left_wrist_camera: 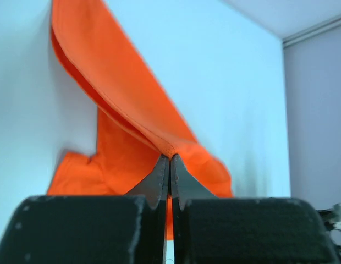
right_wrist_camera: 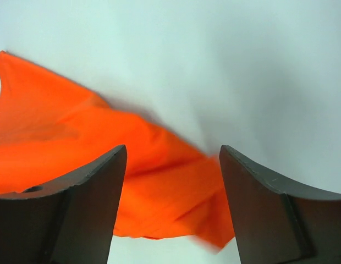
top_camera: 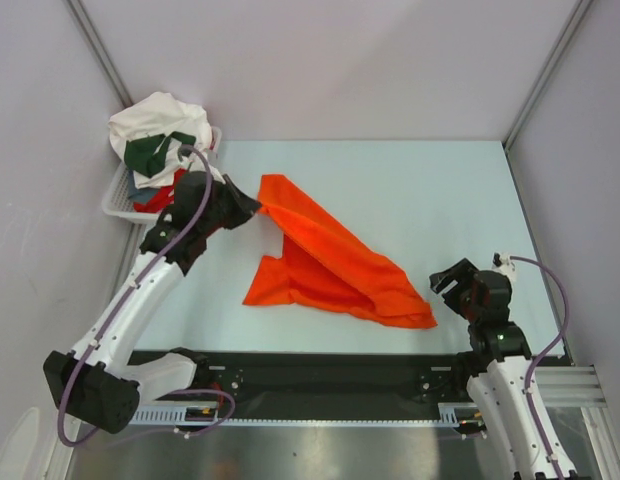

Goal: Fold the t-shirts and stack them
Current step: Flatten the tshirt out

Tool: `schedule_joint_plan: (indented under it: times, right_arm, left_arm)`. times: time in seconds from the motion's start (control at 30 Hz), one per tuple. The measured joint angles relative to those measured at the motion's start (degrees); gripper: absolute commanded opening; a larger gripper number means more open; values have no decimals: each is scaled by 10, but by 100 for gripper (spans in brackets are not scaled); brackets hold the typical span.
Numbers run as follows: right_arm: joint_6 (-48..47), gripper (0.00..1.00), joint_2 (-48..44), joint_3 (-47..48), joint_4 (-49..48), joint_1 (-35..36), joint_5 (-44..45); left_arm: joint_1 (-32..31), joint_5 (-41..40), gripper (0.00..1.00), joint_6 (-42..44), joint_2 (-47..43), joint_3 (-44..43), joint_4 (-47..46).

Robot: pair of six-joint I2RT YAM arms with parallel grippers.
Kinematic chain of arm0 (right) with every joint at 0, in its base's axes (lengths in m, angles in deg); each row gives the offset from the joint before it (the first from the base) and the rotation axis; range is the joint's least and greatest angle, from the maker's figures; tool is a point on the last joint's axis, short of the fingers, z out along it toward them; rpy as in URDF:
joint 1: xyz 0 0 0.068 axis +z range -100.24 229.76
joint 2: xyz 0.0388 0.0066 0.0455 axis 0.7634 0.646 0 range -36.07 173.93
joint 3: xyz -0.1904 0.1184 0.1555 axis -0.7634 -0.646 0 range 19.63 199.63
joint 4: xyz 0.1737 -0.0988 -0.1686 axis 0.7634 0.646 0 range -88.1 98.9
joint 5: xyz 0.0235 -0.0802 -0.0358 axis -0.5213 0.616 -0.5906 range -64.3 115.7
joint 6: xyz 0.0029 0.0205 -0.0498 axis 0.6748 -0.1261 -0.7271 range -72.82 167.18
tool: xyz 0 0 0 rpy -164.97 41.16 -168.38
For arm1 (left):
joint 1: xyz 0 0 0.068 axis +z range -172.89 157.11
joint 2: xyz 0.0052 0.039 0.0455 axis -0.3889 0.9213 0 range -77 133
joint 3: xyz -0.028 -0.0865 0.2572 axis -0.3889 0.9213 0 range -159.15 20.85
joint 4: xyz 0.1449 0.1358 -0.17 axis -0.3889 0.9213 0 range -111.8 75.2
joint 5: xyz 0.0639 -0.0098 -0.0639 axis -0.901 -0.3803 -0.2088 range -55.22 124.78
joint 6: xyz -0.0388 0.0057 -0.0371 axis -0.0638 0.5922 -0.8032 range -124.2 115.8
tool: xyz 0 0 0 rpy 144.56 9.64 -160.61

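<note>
Shirts: one orange shirt (top_camera: 330, 260) out on the table (top_camera: 440, 180). The others are heaped in one white basket (top_camera: 118, 205) at the far-left corner. Heap by colour: one white shirt (top_camera: 155, 115) on top, one green shirt (top_camera: 150, 152) under it, one red shirt (top_camera: 162, 198) at the basket's near rim. There's also a bluish scrap (top_camera: 140, 185) between green and red, can't tell what it is. Heap spills over the rim.

Two arms, two grippers. The left gripper (top_camera: 254, 207) is clamped on the orange shirt's far-left end, fingers (left_wrist_camera: 159, 179) pressed together with a folded hem pinched at the tips. That end is lifted off the table, and the cloth hangs from it in a ridge running down to the right.

The right gripper (top_camera: 445, 281) has its fingers (right_wrist_camera: 88, 187) spread wide, gripping nothing. It sits just by the shirt's near-right corner, and its wrist view shows the cloth below through the gap. That corner lies flat on the table.

Orange shirt runs diagonally across mid-table, far-left to near-right, with one flap sticking out near-left. Plain fabric, hem stitching visible in the left wrist view.
</note>
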Motion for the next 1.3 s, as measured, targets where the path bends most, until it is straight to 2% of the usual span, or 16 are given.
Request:
schedule_joint_plan:
  times: [0.13,0.33,0.57,0.73,0.83,1.13,1.2,1.3]
  right_arm:
    - [4,76,14,0,-11,0,-22]
    - [10,72,28,0,-25,10,-82]
    - [11,65,95,4,-33,111,-117]
    - [22,54,120,17,-33,208,-105]
    - [35,53,129,20,-39,247,-96]
    - [54,54,197,20,-75,271,-56]
    - [56,59,210,21,-83,271,-50]
    - [64,60,232,23,-96,271,-38]
  left_arm:
    - [40,25,0,23,11,-69,16]
    - [104,62,0,44,32,-76,39]
    - [202,93,0,57,40,-72,49]
    - [207,109,0,64,40,-60,45]
    - [207,116,0,72,41,-47,45]
    - [207,122,0,92,39,-44,44]
    - [207,122,0,96,37,-44,44]
    - [207,125,0,104,31,-41,44]
